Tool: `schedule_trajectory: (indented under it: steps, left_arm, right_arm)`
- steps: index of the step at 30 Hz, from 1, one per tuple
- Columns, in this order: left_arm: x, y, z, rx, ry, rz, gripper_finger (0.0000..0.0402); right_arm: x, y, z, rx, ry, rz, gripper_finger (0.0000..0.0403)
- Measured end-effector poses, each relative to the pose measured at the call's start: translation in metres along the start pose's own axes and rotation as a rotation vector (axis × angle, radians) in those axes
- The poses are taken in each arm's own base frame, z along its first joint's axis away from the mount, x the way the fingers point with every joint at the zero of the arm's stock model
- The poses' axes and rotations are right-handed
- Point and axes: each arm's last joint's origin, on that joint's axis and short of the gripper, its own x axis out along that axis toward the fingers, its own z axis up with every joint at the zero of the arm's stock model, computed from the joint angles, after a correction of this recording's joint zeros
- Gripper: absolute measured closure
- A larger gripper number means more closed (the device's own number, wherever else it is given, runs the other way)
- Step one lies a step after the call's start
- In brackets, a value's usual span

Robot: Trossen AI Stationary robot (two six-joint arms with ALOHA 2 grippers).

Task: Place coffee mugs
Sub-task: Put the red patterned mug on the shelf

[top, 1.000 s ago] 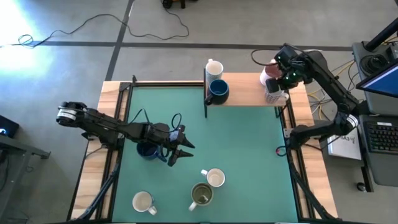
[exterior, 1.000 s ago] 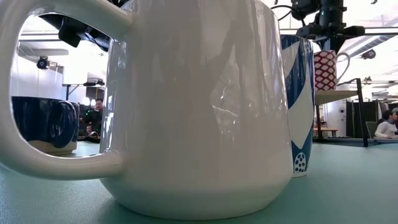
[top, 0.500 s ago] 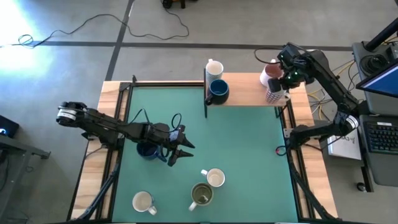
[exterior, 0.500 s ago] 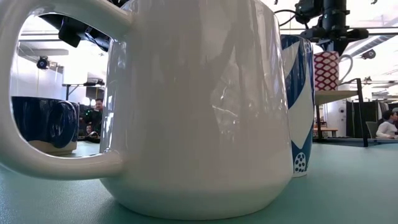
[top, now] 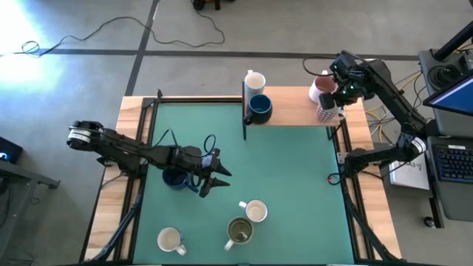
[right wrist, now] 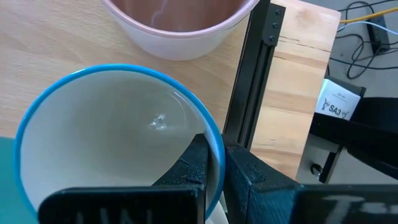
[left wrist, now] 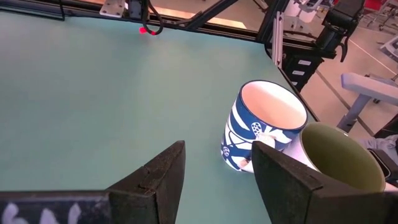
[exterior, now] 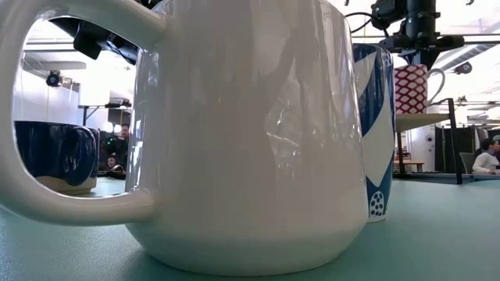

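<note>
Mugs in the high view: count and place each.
8. On the shelf: white mug, blue mug, pink-lined mug, patterned mug. On the mat: navy mug partly under the left arm, floral mug, olive mug, near-corner mug.

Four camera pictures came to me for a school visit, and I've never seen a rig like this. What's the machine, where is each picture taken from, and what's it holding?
Two dark robot arms work at a green table. One camera looks straight down, one sits at table height behind a big white mug, and one rides on each wrist. The right gripper is shut on the rim of a blue-rimmed mug over the wooden shelf, beside a pink-inside mug. The left gripper hangs open above the mat, empty, facing a blue patterned mug and an olive mug. More mugs stand on the mat and shelf.
</note>
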Motion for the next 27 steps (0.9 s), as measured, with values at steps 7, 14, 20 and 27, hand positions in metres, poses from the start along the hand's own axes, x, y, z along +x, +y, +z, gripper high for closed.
schedule_trajectory:
  steps: [7, 14, 20, 27]
  left_arm:
    - [0.0001, 0.0, 0.0, 0.0, 0.0, 0.0, 0.0233]
    - [0.0001, 0.0, 0.0, 0.0, 0.0, 0.0, 0.0233]
    - [0.0001, 0.0, -0.0001, 0.0, 0.0, 0.0, 0.0233]
    - [0.0001, 0.0001, -0.0001, 0.0, 0.0, 0.0, 0.0233]
  right_arm:
    - [0.0, -0.0003, -0.0003, 0.019, 0.001, -0.004, 0.039]
    - [0.0001, -0.0004, -0.0005, 0.044, 0.002, -0.006, 0.039]
    - [0.0, -0.0004, -0.0005, 0.053, 0.001, -0.008, 0.039]
    - [-0.0027, -0.0019, -0.0032, 0.048, -0.015, -0.008, 0.039]
